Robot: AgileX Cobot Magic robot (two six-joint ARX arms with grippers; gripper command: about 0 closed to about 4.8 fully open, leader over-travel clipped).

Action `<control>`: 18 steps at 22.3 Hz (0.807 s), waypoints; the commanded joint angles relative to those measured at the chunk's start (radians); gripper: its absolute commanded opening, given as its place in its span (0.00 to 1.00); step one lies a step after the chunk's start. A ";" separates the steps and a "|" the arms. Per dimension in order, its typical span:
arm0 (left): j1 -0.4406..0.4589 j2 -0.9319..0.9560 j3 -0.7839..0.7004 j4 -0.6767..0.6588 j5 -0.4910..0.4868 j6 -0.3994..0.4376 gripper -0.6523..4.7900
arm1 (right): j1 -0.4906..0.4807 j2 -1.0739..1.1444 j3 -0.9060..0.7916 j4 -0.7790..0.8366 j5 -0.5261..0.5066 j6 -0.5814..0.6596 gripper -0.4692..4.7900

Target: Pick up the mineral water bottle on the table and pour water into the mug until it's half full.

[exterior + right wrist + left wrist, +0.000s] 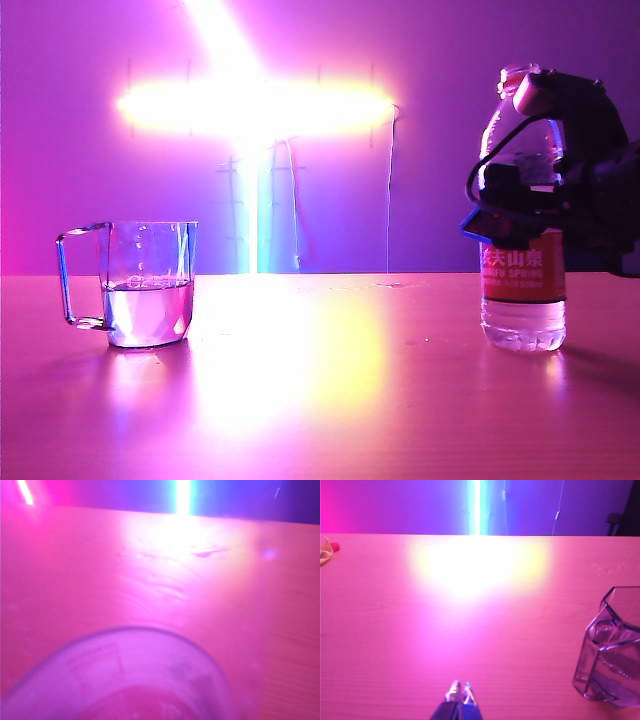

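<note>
In the exterior view the mug [148,285] stands at the left of the counter [320,400], roughly half filled with water [148,312]. At the right, the mineral water bottle [523,250] stands upright on the counter with the right gripper [520,215] around its middle; whether it grips cannot be told. Only the left wrist view shows the left gripper [459,692], low over bare counter, fingertips together and empty, the mug to one side. The right wrist view shows the bottle as a blurred curve.
</note>
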 commanded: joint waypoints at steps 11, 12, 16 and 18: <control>0.000 0.002 0.004 0.010 0.002 -0.003 0.12 | 0.002 -0.238 -0.187 0.032 0.034 0.005 1.00; 0.000 0.002 0.004 0.010 0.002 -0.003 0.12 | 0.002 -0.265 -0.206 0.032 0.051 0.005 1.00; 0.000 0.002 0.004 0.010 0.002 -0.003 0.12 | 0.002 -0.377 -0.264 0.032 0.085 0.064 1.00; 0.000 0.002 0.004 0.010 0.002 -0.003 0.12 | 0.006 -0.441 -0.290 0.032 0.085 0.105 1.00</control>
